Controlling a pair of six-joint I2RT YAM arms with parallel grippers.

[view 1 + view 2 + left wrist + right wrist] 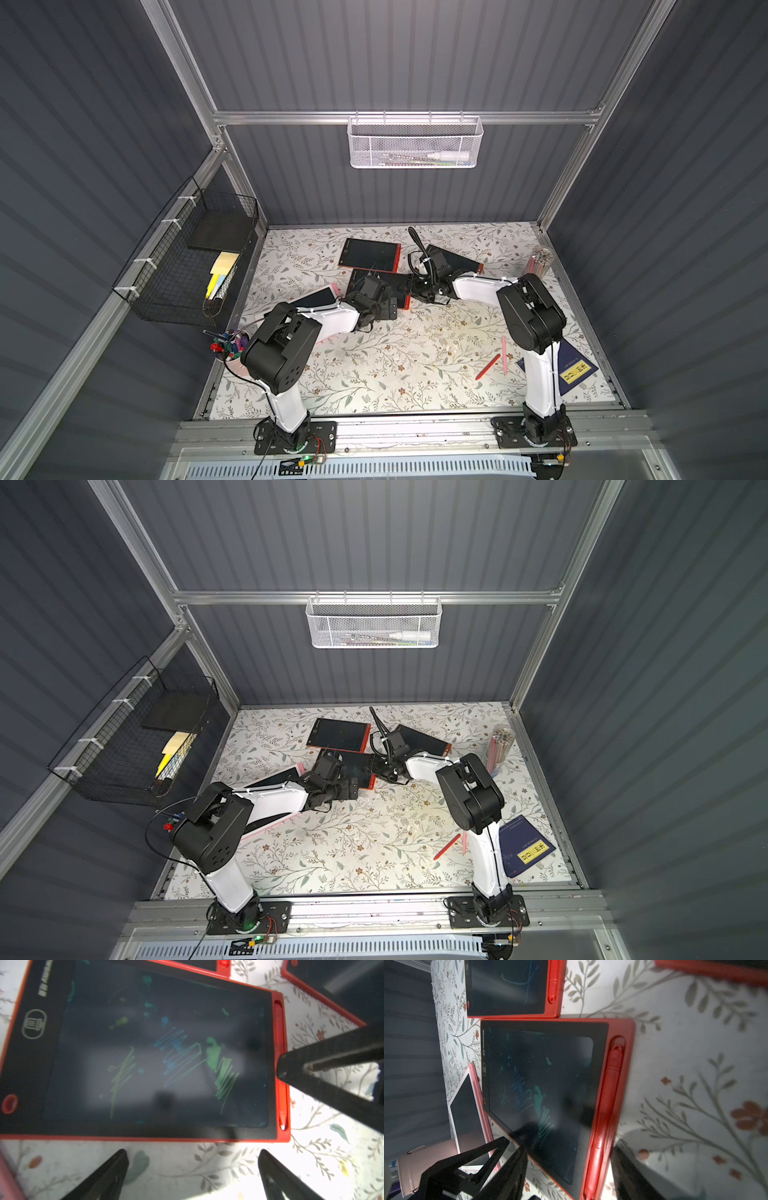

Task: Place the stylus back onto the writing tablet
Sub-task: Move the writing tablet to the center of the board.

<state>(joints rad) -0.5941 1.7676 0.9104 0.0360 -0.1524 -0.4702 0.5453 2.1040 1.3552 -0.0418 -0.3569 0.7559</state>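
Observation:
A red-framed writing tablet (145, 1053) with green and blue scribbles lies on the floral table (395, 365); it also shows in the right wrist view (546, 1084) and in both top views (397, 282) (358, 766). A red stylus (279, 1028) (612, 1076) lies in the slot along its edge. My right gripper (572, 1138) (417, 289) (384, 766) hangs open over that edge, one finger on each side of the stylus end and apart from it. Just off the tablet's near edge my left gripper (192, 1152) (384, 309) (345, 789) stands open and empty.
Two more red tablets (370, 253) (457, 259) and a pink one (316, 297) lie around. A loose red stylus (488, 366) and a pink one (504, 355) rest near a navy booklet (575, 365). Pen cups (232, 349) (540, 259) stand at both sides.

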